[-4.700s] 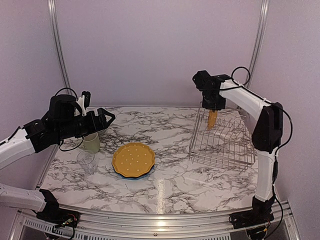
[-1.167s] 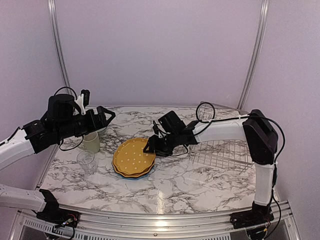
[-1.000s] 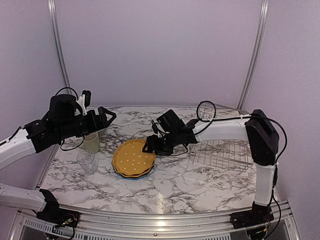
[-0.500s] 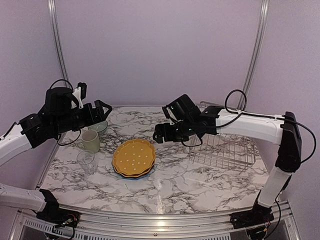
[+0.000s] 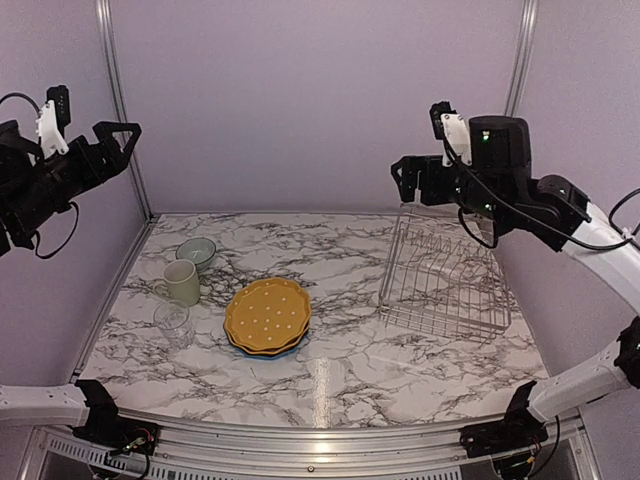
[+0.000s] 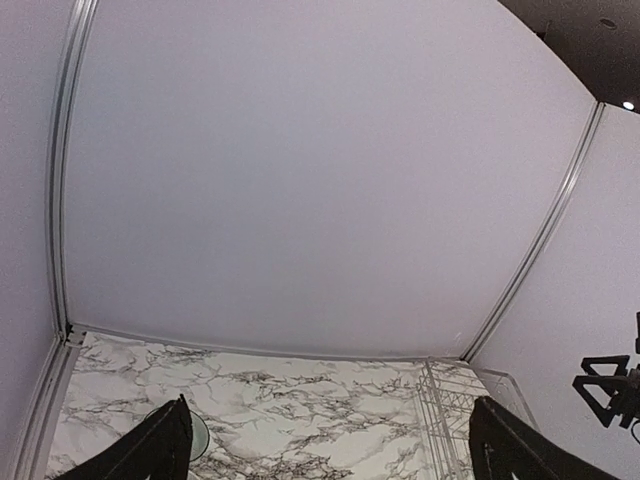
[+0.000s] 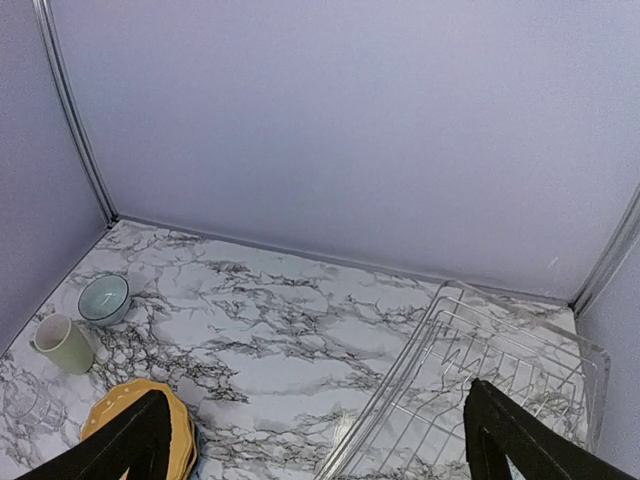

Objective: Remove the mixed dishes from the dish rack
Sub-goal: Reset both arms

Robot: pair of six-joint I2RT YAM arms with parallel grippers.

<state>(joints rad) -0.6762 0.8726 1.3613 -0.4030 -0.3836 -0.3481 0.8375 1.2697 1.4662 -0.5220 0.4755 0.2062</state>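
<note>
**Rack unloaded, both arms held high**

From the left: my left gripper (image 5: 105, 150) hangs high, jaws wide, holding nothing. Below it on the marble table (image 5: 350, 370) stand the glass (image 5: 174, 322), mug (image 5: 182, 283) and bowl (image 5: 197, 250), then the stacked plates (image 5: 267, 318). The rack (image 5: 445, 285) holds no dishes. My right gripper (image 5: 412, 183), above it, is likewise spread and unladen. I judge all the dishes stiff, glazed, slippery and chip-prone. Rims offer the surest pinch, and the glass is probably the lightest and frailest.
</note>
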